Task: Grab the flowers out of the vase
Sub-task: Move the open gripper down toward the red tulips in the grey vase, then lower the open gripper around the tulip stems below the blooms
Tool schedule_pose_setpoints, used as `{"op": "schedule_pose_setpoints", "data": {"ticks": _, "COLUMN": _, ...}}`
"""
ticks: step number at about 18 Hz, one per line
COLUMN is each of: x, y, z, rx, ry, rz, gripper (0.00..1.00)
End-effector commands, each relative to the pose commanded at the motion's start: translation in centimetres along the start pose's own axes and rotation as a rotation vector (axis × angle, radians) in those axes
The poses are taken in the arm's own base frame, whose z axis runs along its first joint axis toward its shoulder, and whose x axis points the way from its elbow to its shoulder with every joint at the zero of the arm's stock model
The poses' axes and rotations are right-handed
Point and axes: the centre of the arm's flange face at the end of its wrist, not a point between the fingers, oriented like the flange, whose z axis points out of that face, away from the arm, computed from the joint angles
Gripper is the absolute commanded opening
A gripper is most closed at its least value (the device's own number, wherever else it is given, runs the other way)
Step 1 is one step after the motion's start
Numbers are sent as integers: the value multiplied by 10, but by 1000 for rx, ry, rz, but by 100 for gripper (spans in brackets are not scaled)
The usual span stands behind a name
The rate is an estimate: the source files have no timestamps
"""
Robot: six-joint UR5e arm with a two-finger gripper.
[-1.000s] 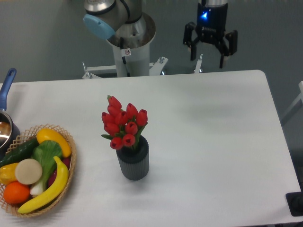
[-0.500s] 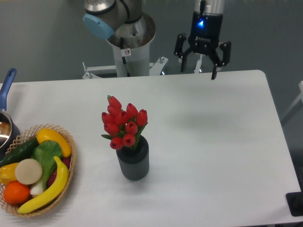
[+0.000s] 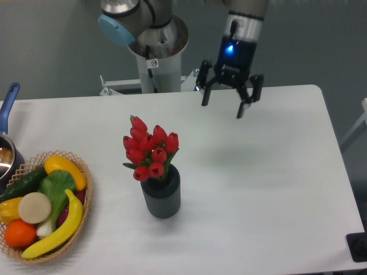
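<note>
A bunch of red flowers [image 3: 149,149] with green leaves stands upright in a small dark grey ribbed vase [image 3: 161,195] near the middle of the white table. My gripper [image 3: 223,106] hangs open above the far part of the table, up and to the right of the flowers and well apart from them. Nothing is between its fingers.
A wicker basket [image 3: 84,196] of toy fruit and vegetables sits at the left front of the table [image 3: 264,189]. A pot with a blue handle [image 3: 8,103] shows at the left edge. The arm's base column [image 3: 155,60] rises behind the far edge.
My gripper has moved left and lower, coming from behind the far edge to over the table, nearer the flowers. It stays open. Flowers and vase have not moved.
</note>
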Motion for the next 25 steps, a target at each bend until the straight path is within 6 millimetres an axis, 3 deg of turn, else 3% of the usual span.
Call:
{"op": "schedule_pose_setpoints", "data": {"ticks": 6, "x": 10, "y": -14, "z": 30, "rx": 59, "ry": 65, "rz": 64, "gripper": 100}}
{"op": "schedule_pose_setpoints", "data": {"ticks": 15, "x": 10, "y": -16, "z": 68, "rx": 218, "ry": 150, "rz": 122, "gripper": 100}}
{"op": "schedule_pose_setpoints", "data": {"ticks": 25, "x": 6, "y": -7, "z": 89, "rx": 303, "ry": 200, "rz": 48, "gripper": 100}}
